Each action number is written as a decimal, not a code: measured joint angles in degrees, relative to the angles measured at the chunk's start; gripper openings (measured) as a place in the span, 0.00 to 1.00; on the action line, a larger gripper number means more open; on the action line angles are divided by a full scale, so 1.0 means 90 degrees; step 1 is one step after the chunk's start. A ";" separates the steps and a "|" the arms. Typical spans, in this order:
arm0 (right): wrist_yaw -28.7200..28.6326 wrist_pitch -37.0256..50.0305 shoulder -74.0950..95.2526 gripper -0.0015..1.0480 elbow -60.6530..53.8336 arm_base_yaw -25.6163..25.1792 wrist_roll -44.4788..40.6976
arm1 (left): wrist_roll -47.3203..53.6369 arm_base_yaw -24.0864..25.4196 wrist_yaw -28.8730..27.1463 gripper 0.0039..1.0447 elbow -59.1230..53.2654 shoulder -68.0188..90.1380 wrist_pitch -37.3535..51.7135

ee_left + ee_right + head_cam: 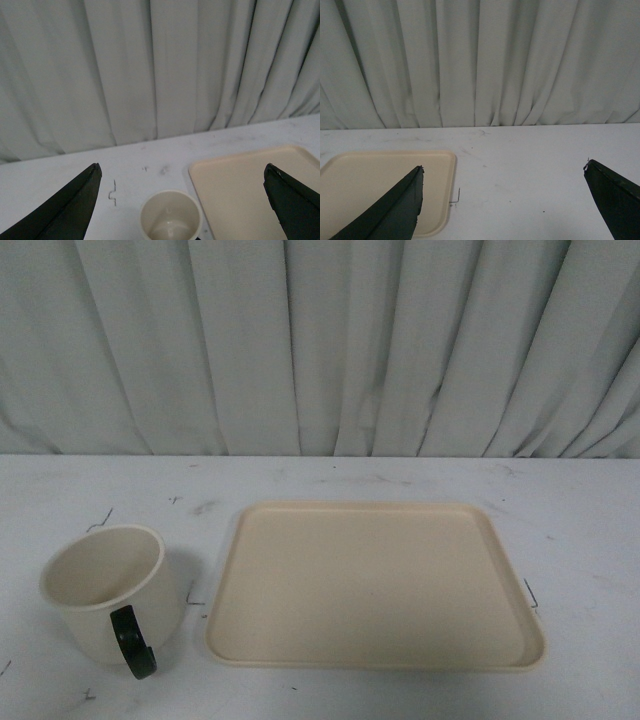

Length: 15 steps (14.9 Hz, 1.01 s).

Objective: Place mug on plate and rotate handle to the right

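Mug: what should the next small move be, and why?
Probably lower the open left tool toward the mug to grasp it. The mug stands upright on the table, left of the empty plate and apart from it, its handle facing the robot. The left wrist view shows the mug just ahead of that tool.

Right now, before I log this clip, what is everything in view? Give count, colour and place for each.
mug: one, cream-white, upright on the table, left of the plate and apart from it
handle: one, dark green-black, on the mug's near side, towards the front camera
plate: one, beige, flat on the table right of the mug, nothing on it
table: one, white with small dark marks
curtain: one, pale grey, pleated, behind the table
left gripper: one, black, open, holding nothing, mug in its view
right gripper: one, black, open, holding nothing, plate corner in its view
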 joint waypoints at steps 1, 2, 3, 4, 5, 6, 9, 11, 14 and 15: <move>0.0010 0.0000 0.0000 0.94 0.0000 0.0000 0.0002 | 0.0039 0.0066 0.0291 0.94 0.0474 0.0828 -0.0250; 0.0005 -0.0002 0.0000 0.94 0.0000 0.0000 0.0002 | 0.0121 0.0189 0.0648 0.94 0.1027 0.1950 -0.0488; 0.0002 0.0000 0.0000 0.94 0.0000 0.0000 0.0002 | 0.0170 0.0330 0.0925 0.94 0.1484 0.3024 -0.0585; 0.0002 -0.0005 0.0000 0.94 0.0000 0.0000 0.0002 | 0.0141 0.0556 0.1149 0.94 0.2025 0.4078 -0.0869; 0.0002 -0.0002 0.0000 0.94 0.0000 0.0000 0.0002 | 0.0090 0.0709 0.1287 0.94 0.2458 0.4809 -0.0993; 0.0000 -0.0002 0.0000 0.94 0.0000 0.0000 0.0002 | 0.0066 0.0772 0.1399 0.94 0.2798 0.5321 -0.1081; 0.0002 -0.0002 0.0000 0.94 0.0000 0.0000 0.0002 | 0.0029 0.1020 0.1389 0.94 0.3429 0.6511 -0.1095; 0.0002 -0.0002 0.0000 0.94 0.0000 0.0000 0.0002 | 0.0044 0.1280 0.1253 0.94 0.3470 0.7006 -0.0996; 0.0002 -0.0002 0.0000 0.94 0.0000 0.0000 0.0002 | 0.0029 0.1596 0.1263 0.94 0.3468 0.7606 -0.0821; 0.0000 0.0000 0.0000 0.94 0.0000 0.0000 0.0002 | 0.0027 0.1598 0.1277 0.94 0.3466 0.7725 -0.0758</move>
